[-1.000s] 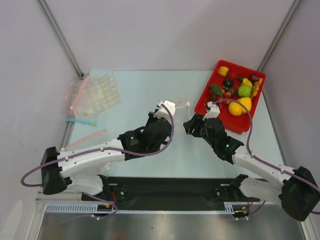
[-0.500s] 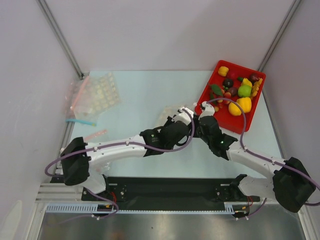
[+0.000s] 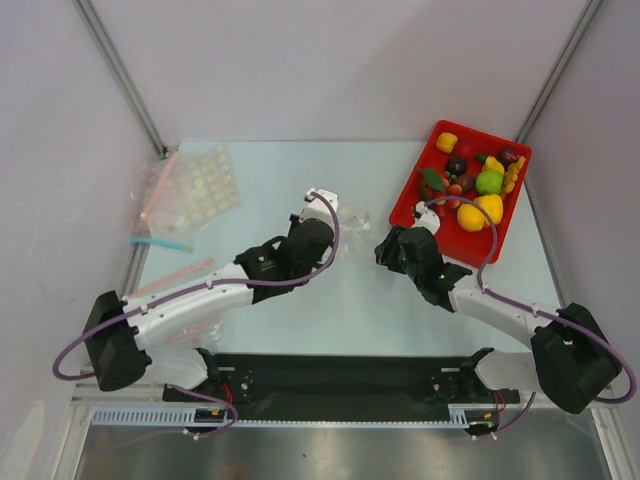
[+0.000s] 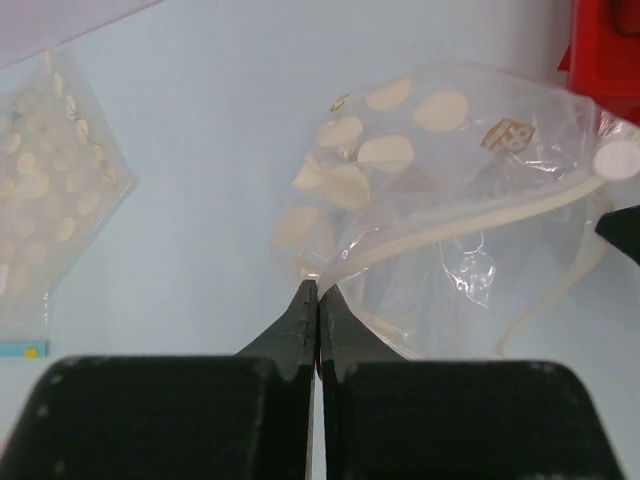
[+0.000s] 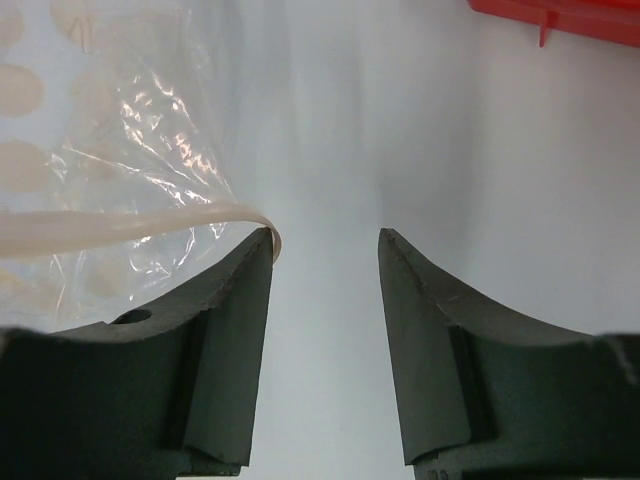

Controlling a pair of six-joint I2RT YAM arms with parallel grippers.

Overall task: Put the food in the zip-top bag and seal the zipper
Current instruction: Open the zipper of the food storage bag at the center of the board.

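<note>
The clear zip-top bag (image 3: 354, 213) hangs from my left gripper, left of the red tray. In the left wrist view the bag (image 4: 450, 160) is crumpled, and its whitish zipper (image 4: 450, 228) curves across the mouth. My left gripper (image 3: 332, 207) (image 4: 318, 287) is shut on the near-left end of that zipper edge. My right gripper (image 3: 383, 249) (image 5: 326, 242) is open and empty just right of the bag (image 5: 130, 150). Its left fingertip touches the end of the zipper (image 5: 130, 222). The food (image 3: 478, 180) lies in the tray: yellow peppers (image 3: 488, 207), green (image 3: 489, 181), orange (image 3: 447, 142) and dark purple (image 3: 456, 166) pieces.
The red tray (image 3: 458, 243) stands at the back right, and its corner shows in both wrist views (image 4: 605, 40) (image 5: 560, 15). A white dimpled sheet (image 3: 205, 182) (image 4: 45, 200), clear bags, a blue strip (image 3: 160, 243) and a pink strip (image 3: 182, 274) lie at the left. Enclosure walls stand around the table.
My left gripper has swung back to the left, pulling the bag away from the tray. My right gripper has moved only a little and stands beside the bag.
</note>
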